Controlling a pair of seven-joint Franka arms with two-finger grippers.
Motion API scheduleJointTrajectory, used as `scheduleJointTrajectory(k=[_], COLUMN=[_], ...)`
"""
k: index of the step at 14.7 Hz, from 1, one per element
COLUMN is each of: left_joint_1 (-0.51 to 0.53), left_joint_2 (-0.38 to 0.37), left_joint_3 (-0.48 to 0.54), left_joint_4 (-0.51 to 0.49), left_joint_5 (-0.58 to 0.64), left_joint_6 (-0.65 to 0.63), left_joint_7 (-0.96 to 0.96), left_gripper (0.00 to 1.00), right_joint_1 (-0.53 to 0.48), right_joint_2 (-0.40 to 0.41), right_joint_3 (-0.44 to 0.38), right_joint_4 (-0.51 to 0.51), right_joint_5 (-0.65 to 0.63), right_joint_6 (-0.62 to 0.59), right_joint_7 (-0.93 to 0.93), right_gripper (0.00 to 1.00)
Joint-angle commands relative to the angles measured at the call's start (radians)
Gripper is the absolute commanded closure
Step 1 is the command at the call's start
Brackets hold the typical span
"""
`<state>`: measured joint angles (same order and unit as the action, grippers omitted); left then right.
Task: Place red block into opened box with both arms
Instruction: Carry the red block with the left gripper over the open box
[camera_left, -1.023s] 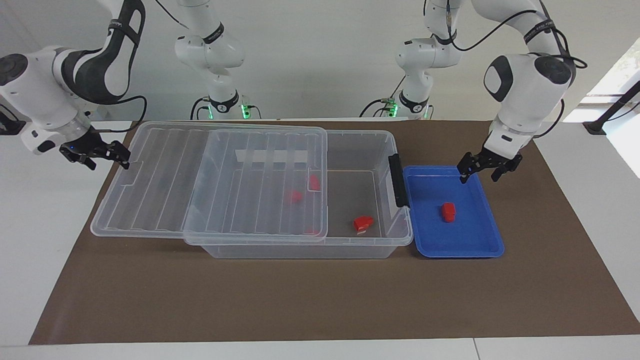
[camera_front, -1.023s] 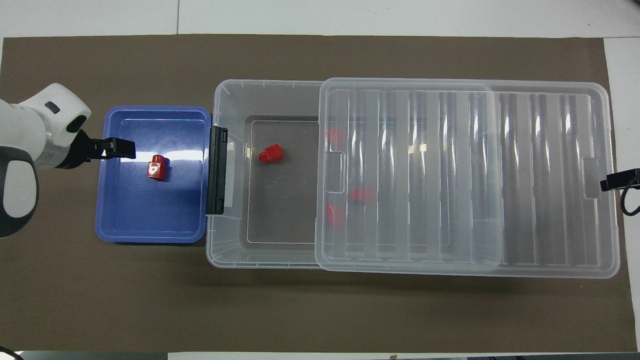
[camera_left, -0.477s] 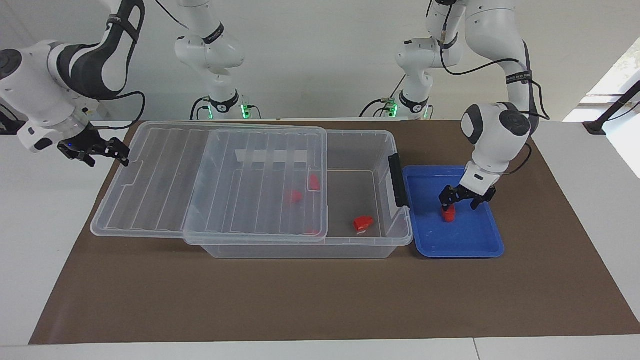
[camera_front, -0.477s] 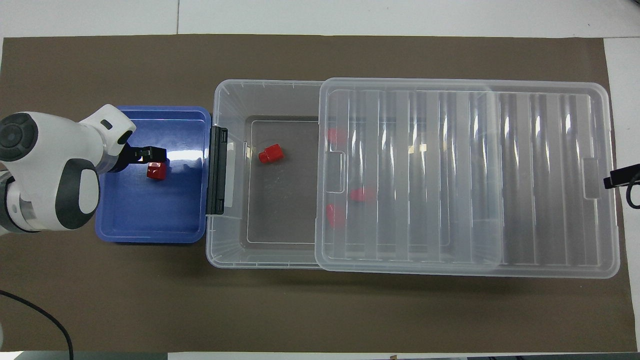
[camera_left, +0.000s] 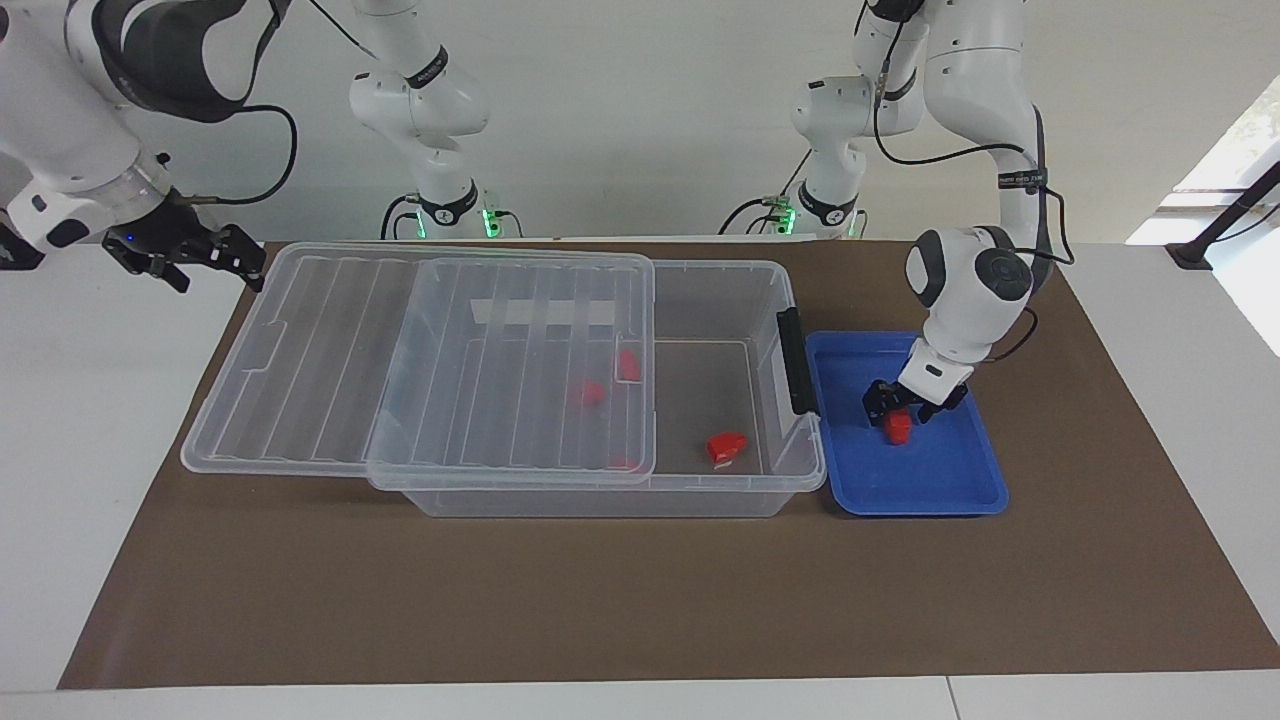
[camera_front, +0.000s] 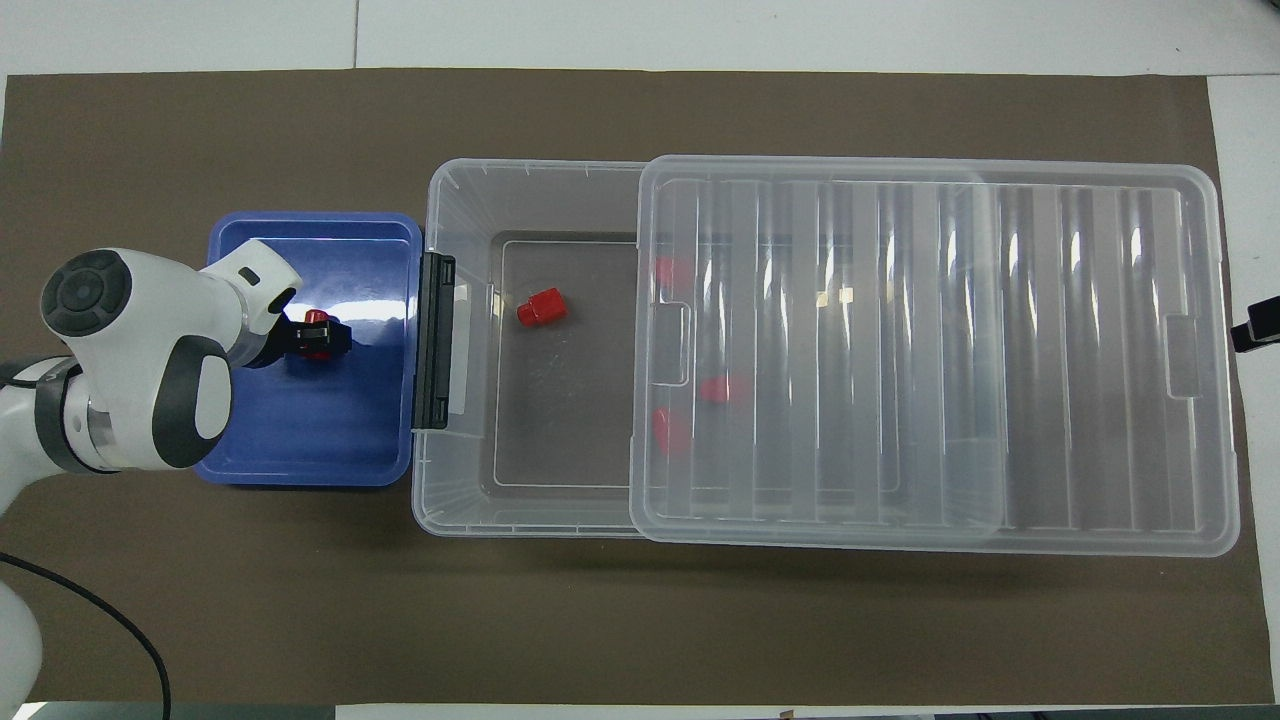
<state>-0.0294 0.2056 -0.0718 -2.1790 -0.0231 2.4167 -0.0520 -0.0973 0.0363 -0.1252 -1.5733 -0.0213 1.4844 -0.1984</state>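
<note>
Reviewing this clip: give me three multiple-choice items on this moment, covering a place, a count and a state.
1. Where is the left pincer?
A. Over the lid
B. In the blue tray, at the red block
C. Inside the box

2. How many red blocks lie in the box's uncovered part?
A. None
B. One
C. Three

3. How is the lid set?
A. Fully shut
B. Flat on the table
C. Slid partway, leaving the latch end open

Key: 1 B, the pincer is down at the red block in the tray. 2 B, a lone block shows there. 3 C, the lid overhangs the box's other end.
</note>
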Motion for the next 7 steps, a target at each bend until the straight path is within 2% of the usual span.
scheduleJointTrajectory(k=[1, 3, 6, 7], left_joint_1=[-0.021, -0.024, -0.023, -0.021], left_joint_2=[-0.032, -0.035, -0.043, -0.052], left_joint_3=[0.009, 0.009, 0.009, 0.009], left_joint_4=[-0.035, -0.035, -0.027, -0.024], left_joint_5=[0.005, 0.005, 0.005, 0.005], left_joint_6=[0.019, 0.013, 0.012, 0.012], left_joint_7=[0.0, -0.015, -0.028, -0.028], left_gripper=[0.61, 1.0, 1.0, 1.0], right_joint_1=[0.014, 0.028, 0.027, 0.025], right_joint_2=[0.001, -0.025, -0.024, -0.023], right_joint_3=[0.019, 0.015, 0.035, 0.074], right_joint_4=[0.023, 0.001, -0.005, 0.001], right_joint_5=[0.004, 0.003, 0.001, 0.001], right_joint_6=[-0.024, -0.03, -0.05, -0.05], right_joint_7=[0.025, 0.025, 0.107, 0.176], right_gripper=[0.0, 0.0, 0.0, 0.0])
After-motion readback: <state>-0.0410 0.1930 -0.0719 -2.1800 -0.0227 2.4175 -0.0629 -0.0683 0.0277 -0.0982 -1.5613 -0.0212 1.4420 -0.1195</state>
